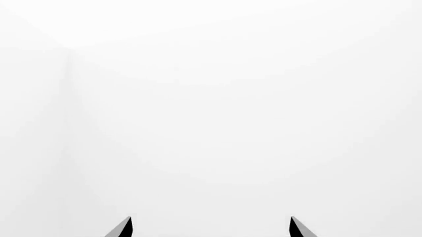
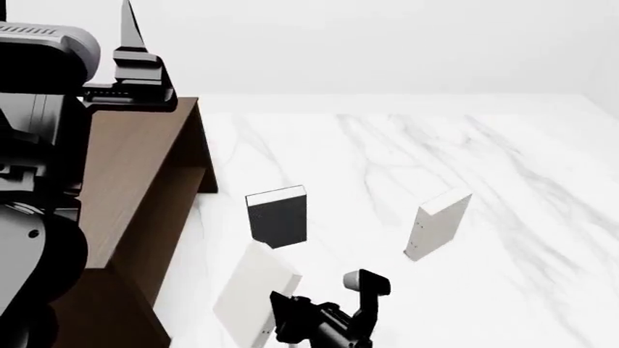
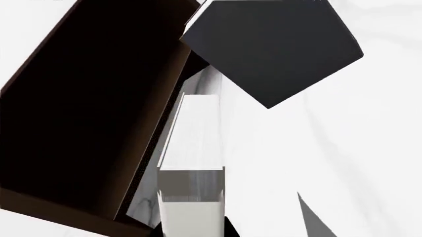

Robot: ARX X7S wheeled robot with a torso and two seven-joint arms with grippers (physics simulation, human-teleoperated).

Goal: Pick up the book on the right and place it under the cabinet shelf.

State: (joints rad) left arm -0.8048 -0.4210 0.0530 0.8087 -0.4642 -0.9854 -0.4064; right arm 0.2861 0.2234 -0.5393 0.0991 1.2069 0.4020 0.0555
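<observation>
At the far left of the table stands the cabinet shelf, dark brown wood with a flat top and solid side panels. The right wrist view shows its hollow inside as deep shadow. The left arm is raised above it. In the left wrist view, the left end effector has its two dark tips spread wide, with only blank white wall between them.

Just right of the cabinet, at the near edge, is the book. It is a slim, plain, pale grey-white hardcover, tilted rather than upright. Two tiny dark dots mark its narrow edge, and its cover bears no lettering. The right end effector sits close against the book's right side. The pictures do not show whether it is pinching the book or merely beside it.

A little farther off, a black-covered book with white page edges stands upright. Well to the right, a second pale book stands on end, apart from everything else.
</observation>
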